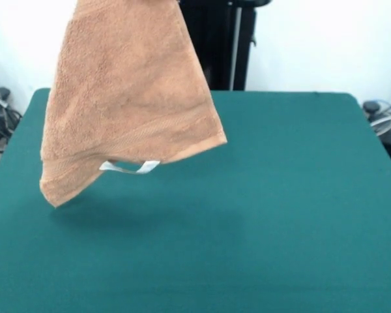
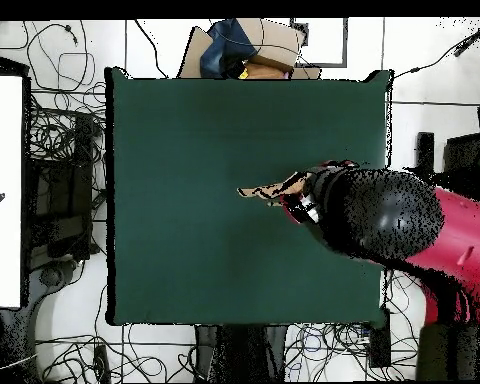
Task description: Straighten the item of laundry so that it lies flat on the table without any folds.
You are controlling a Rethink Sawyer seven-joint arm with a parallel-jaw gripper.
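Table (image 1: 300, 195): big rectangular top, dark green felt-like, bare. Arm (image 2: 424, 235): red and black, reaching over it from one side. Towel (image 1: 127, 98): tan terry, hanging in the air clear of the felt, draped into a rough triangle, woven band near the lower edge. Label (image 1: 131, 167): small white loop at the bottom hem. Gripper partly hidden by arm, fingers closed on the cloth.

Dark green table (image 1: 280, 215) carries nothing directly.
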